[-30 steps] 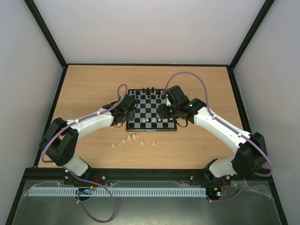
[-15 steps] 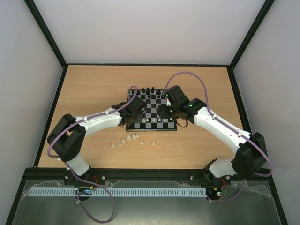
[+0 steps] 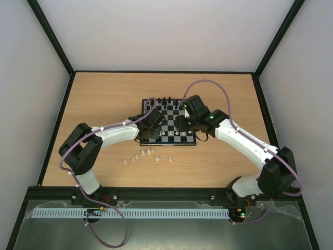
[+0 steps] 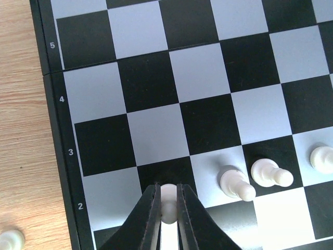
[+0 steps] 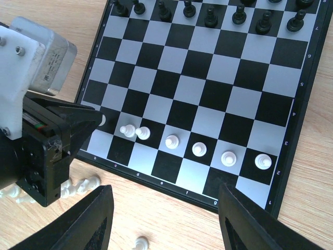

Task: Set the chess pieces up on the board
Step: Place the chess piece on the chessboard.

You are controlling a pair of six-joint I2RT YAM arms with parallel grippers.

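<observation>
My left tool (image 4: 167, 188) clamps a smooth whitish pawn (image 4: 167, 205) between its tips; that's at the second row of the checkered board (image 4: 200, 78). On my right tool (image 5: 165, 208) the jaws are apart.

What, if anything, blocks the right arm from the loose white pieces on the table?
Likely nothing, so yes: the right gripper hangs open near the nearest loose piece. The left gripper crowds the other pieces.

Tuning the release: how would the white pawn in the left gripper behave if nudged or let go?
The pawn, pinched in the left gripper, is much smaller than a square of the board, so probably very light. Tall on a small base, it looks tip-prone. Its smooth rounded head may slip.
</observation>
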